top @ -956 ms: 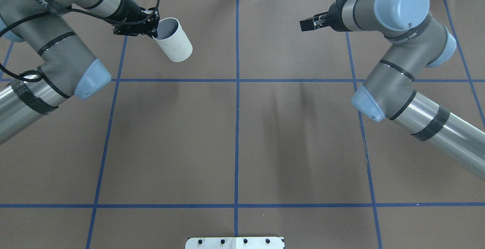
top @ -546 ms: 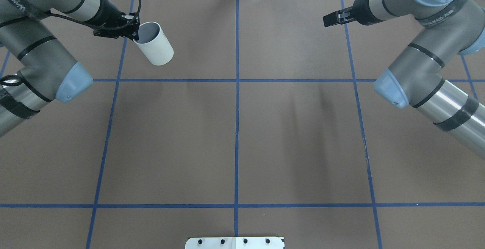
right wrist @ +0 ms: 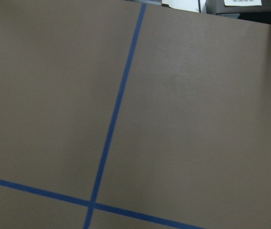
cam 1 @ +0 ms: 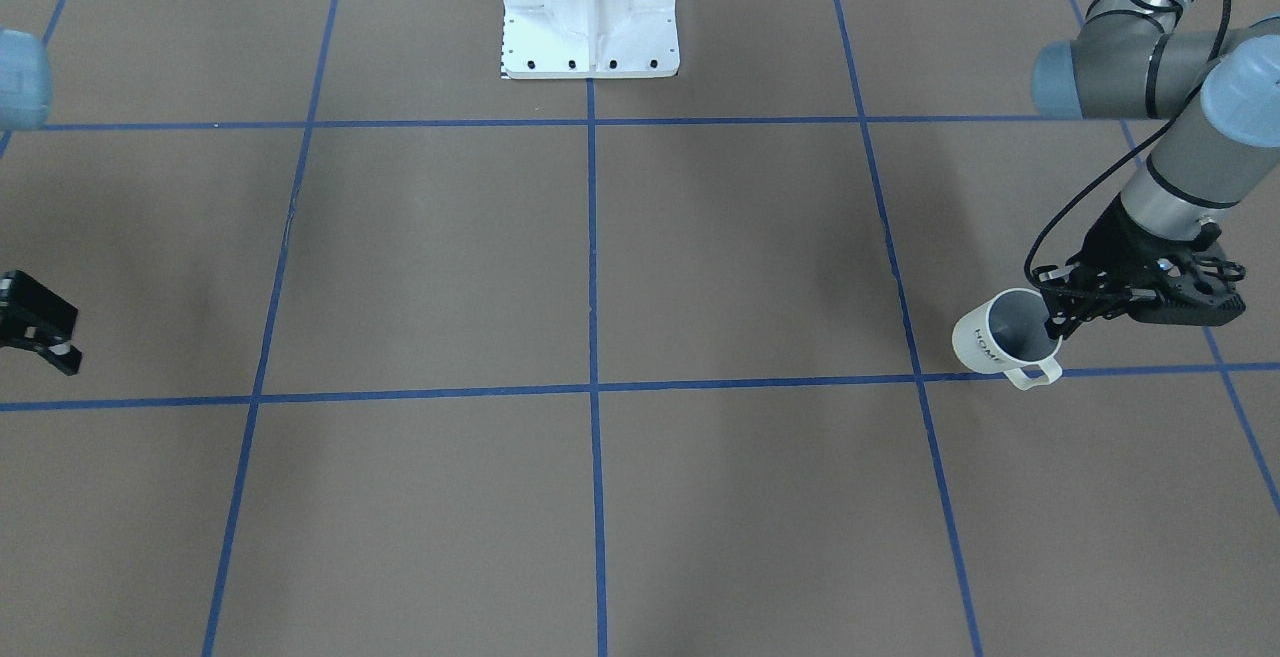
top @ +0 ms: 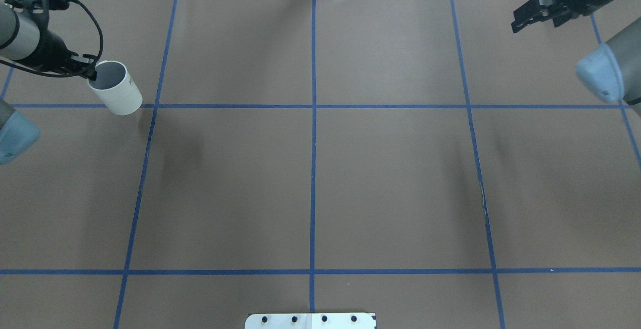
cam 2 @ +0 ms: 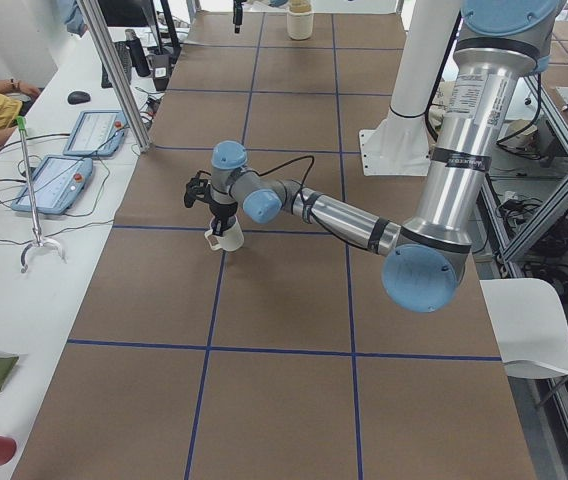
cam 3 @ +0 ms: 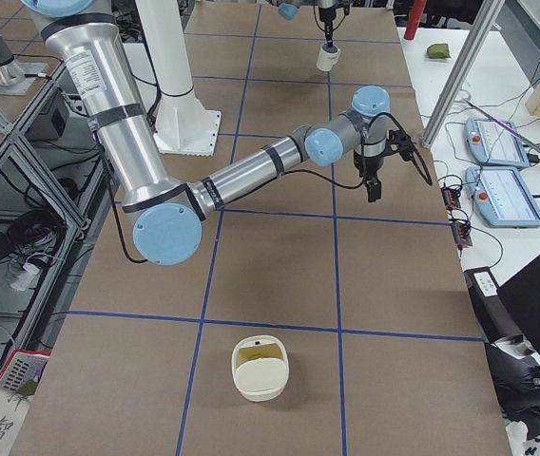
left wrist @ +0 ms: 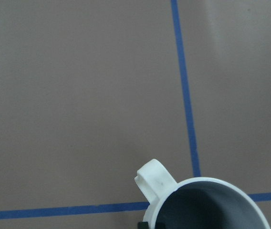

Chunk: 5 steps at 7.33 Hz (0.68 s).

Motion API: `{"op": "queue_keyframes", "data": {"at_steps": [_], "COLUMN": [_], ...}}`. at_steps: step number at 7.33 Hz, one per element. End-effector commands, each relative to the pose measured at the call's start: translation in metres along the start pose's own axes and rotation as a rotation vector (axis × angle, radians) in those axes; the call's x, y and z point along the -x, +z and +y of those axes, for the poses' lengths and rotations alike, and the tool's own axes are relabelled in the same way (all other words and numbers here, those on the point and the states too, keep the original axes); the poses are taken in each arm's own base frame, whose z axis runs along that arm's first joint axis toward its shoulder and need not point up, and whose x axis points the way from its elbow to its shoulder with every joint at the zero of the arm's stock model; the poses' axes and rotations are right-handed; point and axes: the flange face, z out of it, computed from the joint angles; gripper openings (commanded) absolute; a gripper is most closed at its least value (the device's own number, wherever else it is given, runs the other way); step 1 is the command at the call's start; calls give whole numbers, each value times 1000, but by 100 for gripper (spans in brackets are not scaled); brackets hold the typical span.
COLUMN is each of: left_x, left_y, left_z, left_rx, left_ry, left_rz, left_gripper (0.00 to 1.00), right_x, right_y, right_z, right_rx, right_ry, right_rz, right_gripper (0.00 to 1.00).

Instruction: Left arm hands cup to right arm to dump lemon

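Carrying away — cup (top: 120, 96) was pinched at rim by L gripper (top: 91, 73), R gripper (top: 518, 21) seen spread, well apart — setting cup down was judged needed.

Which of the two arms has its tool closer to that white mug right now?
Left. The left tool grips the mug by its rim; the right tool hangs far off over the opposite side of the table, holding nothing.

Left tool (cam 1: 1052, 322) grips rim of off-white cup (cam 1: 985, 345).

Left end effector (top: 91, 73) carried cup (top: 116, 90) leftward; right end effector (top: 519, 20) withdrew rightward.
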Motion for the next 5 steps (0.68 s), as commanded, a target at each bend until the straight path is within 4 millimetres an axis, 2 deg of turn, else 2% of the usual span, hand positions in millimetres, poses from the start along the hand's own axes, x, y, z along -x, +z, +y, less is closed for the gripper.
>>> {"op": "queue_keyframes", "data": {"at_steps": [1, 2, 3, 4, 5], "left_x": [37, 46, 49, 48, 49], "left_y": [11, 13, 13, 12, 11], "left_z": [31, 40, 44, 44, 44], "left_rx": [2, -5, -2, -9, -7], "left_ry": [35, 38, 41, 43, 43], "left_rz": [-18, -12, -4, -4, -3], "left_gripper": [0, 0, 35, 99, 100], "right_x": [-75, -98, -114, -121, -130], "right_y": [-16, -21, -16, -11, -7], "right_z": [20, 30, 44, 53, 64], "right_rx": [63, 62, 77, 87, 95], "right_ry": [-86, -97, -88, -89, -87], "right_rz": [18, 28, 34, 45, 49], "right_gripper": [100, 100, 100, 100, 100]}}
